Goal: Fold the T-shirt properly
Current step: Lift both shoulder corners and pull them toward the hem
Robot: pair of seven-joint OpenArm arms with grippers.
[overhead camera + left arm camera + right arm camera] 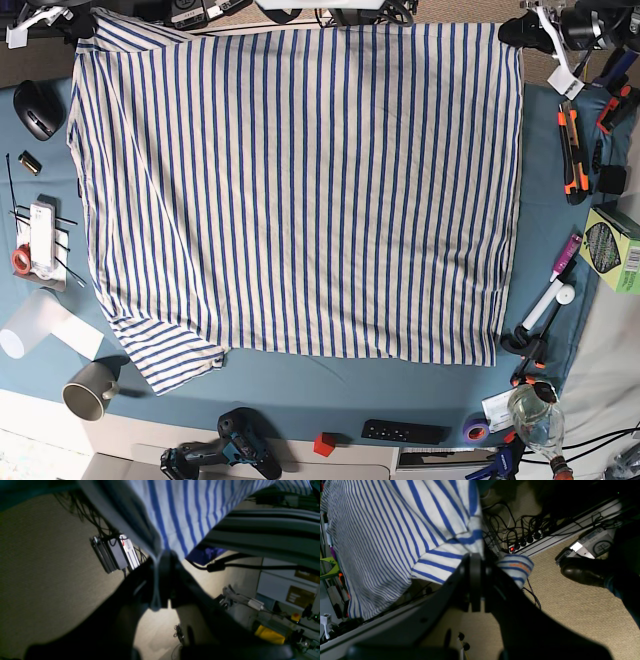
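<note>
The T-shirt (300, 190), cream with thin blue stripes, lies spread flat over the blue table (300, 385), one sleeve at the near left (170, 355). Its far edge hangs past the table's back edge. In the left wrist view my left gripper (158, 580) is shut on a pinched fold of the T-shirt (180, 512), above the floor. In the right wrist view my right gripper (477, 580) is shut on the shoulder of the T-shirt (395, 530). In the base view the arms show only as dark and white parts at the far right corner (545, 30) and the far left corner (35, 15).
Around the shirt lie a mouse (38, 108), a grey mug (88, 388), a drill (225, 455), a red cube (324, 443), a black remote (405, 432), an orange cutter (570, 150), a green box (610, 250) and a glass bottle (530, 415). Cables (520, 530) and a shoe (585, 571) are on the floor.
</note>
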